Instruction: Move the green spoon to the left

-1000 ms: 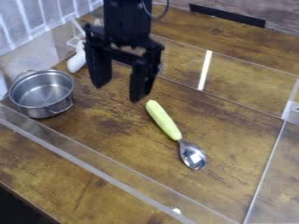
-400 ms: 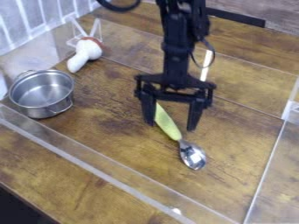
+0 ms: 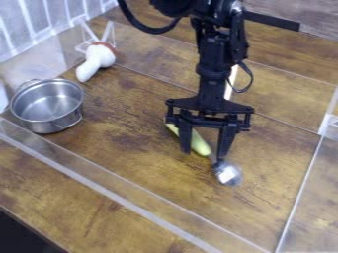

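The green spoon (image 3: 201, 148) lies on the wooden table right of centre, its yellow-green handle pointing up-left and its silver bowl (image 3: 227, 174) toward the lower right. My gripper (image 3: 204, 145) points straight down over the handle. One black finger (image 3: 183, 136) stands on its left and the other on its right. The jaws are partly drawn in, but a gap shows on each side of the handle, so nothing is gripped. The arm hides the handle's upper end.
A round steel bowl (image 3: 46, 102) sits at the left. A white object (image 3: 90, 67) lies behind it at the back left. A clear plastic wall (image 3: 119, 203) runs along the front, with another panel (image 3: 306, 188) at the right.
The gripper has come down and moved right from the table's back, turned about its axis, and set its fingers astride the spoon handle. The jaws have narrowed. The spoon has moved slightly.
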`<state>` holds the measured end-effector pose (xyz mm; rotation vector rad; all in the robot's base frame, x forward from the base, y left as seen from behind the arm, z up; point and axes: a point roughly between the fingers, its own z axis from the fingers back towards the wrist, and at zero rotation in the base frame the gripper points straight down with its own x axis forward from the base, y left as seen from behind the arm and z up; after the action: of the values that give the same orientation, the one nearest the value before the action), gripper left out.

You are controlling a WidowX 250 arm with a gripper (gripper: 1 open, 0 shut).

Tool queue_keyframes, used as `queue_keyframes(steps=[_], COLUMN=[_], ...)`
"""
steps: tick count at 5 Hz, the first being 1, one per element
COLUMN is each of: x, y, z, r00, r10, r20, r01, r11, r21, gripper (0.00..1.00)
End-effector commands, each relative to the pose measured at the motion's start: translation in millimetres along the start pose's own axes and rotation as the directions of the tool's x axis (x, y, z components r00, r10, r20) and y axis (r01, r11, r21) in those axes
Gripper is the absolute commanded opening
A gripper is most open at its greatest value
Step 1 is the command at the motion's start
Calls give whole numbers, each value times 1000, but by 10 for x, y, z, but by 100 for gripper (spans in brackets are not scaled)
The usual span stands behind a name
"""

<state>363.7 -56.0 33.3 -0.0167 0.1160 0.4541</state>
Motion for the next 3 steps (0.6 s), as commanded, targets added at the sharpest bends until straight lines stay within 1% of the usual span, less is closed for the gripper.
queue_keyframes(steps=[1,3], x=[74,159], y=[-165,-114], z=[105,52], r00=[999,1000], r10=[-15,-5], r20=[44,29], r01=[16,6], r11=[999,999], r21=[-32,-36], gripper=[0,0])
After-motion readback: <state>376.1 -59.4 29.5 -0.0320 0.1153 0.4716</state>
